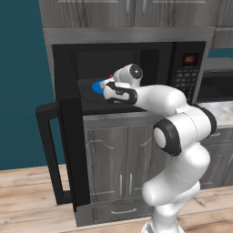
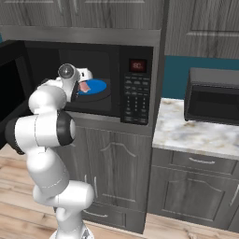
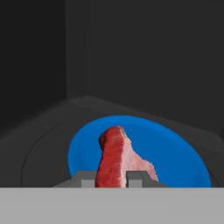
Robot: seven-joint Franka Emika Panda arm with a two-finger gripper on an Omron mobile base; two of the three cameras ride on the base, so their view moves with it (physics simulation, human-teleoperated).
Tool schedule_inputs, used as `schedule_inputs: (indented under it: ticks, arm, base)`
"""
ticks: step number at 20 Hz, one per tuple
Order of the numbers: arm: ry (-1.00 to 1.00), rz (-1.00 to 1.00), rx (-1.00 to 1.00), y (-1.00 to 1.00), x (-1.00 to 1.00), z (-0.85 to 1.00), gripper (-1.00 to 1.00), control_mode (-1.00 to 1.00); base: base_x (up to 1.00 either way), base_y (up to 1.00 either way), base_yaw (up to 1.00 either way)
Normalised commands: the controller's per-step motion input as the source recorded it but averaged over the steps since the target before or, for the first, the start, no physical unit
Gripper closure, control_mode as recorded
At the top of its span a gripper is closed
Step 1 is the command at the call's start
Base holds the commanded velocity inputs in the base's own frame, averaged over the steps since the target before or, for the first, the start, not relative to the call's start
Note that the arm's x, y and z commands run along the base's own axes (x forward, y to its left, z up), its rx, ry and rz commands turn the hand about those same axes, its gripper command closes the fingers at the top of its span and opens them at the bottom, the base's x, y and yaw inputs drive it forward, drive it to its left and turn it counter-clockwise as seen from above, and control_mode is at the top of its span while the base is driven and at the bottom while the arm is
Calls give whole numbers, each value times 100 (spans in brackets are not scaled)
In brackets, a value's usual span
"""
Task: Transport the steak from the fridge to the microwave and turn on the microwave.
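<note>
While clamped on the steak (image 3: 114, 157), end effector (image 3: 111, 178) reaches deep into the open microwave (image 1: 136, 50), fingers (image 3: 89, 179) pressed against both sides of the meat. Gripped by one end, so the slab stands on edge and points away from the hand camera, over the blue plate (image 3: 175, 153) lying on the turntable. Whether the far end already touches the plate cannot be told; looks close at least. Held over the plate's middle, presumably so a release drops the meat squarely on it and not on the dark floor of the cavity.

Seen from the right base camera, steak (image 2: 84, 86) shows as a small pink patch just beside the white hand, above the blue plate (image 2: 95, 86). From the left base camera, plate (image 1: 97, 86) peeks out as a blue sliver beyond the wrist, with a red speck of meat at the hand's tip.

Microwave door (image 1: 68, 150) swung fully out to the left, leaving the forearm a straight path in. Keypad (image 2: 136, 100) and red display (image 2: 137, 66) sit to the right of the cavity. Second dark appliance (image 2: 214, 95) rests on the marble table (image 2: 186, 133) further right, well apart from the work.

Judged stage: transport nearly finished, with release, withdrawal, closing the door and pressing start yet to be done.
</note>
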Motion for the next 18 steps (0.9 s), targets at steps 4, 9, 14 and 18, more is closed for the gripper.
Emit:
schedule_inputs:
  ticks: [4, 9, 14, 18]
  arm:
    - [0, 0, 0, 0, 18, -8, 100, -100]
    - [0, 0, 0, 1, 16, -10, 100, -100]
    - [0, 1, 0, 2, 17, -12, 100, -100]
    - [-1, 1, 0, 6, 20, -8, 100, -100]
  base:
    - [0, 0, 0]
    - [0, 0, 0]
    - [0, 0, 0]
    - [0, 0, 0]
